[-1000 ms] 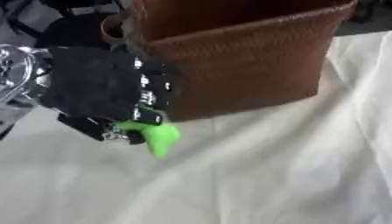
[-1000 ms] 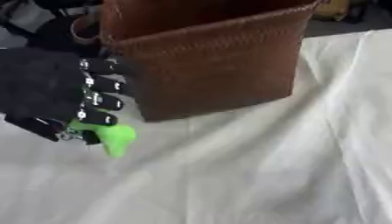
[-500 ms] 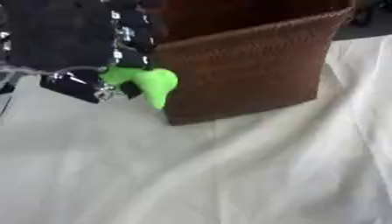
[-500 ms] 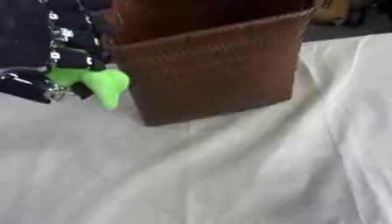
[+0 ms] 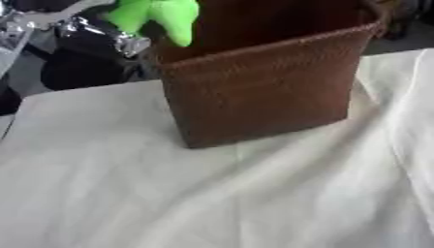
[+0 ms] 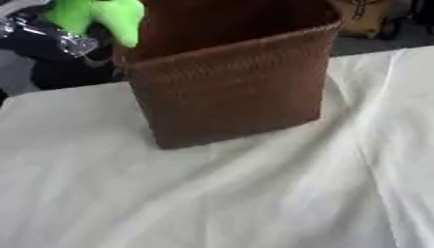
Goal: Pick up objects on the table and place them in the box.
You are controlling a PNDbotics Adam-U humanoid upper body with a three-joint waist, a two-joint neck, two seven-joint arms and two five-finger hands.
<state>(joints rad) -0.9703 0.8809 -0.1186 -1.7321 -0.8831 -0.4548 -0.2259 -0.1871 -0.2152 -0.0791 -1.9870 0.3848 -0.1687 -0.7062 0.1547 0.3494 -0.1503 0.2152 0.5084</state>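
The wicker box [image 5: 263, 87] stands on the counter [image 5: 212, 193], far centre; a soft toy [image 5: 157, 14] hangs above its left rim.

The place looks like a lab or test room set up for robot trials, though little of it shows. A bench [image 5: 127, 193] draped in a creased white cloth [image 6: 254, 193] fills the near and middle ground, a staged work surface more than home furniture. On it stands one brown woven box [image 5: 263, 92]. Beyond the far edge lies a grey floor [image 5: 398, 43], with dark shapes at far left and a yellowish object [image 6: 369, 19] at far right, too blurred to identify.
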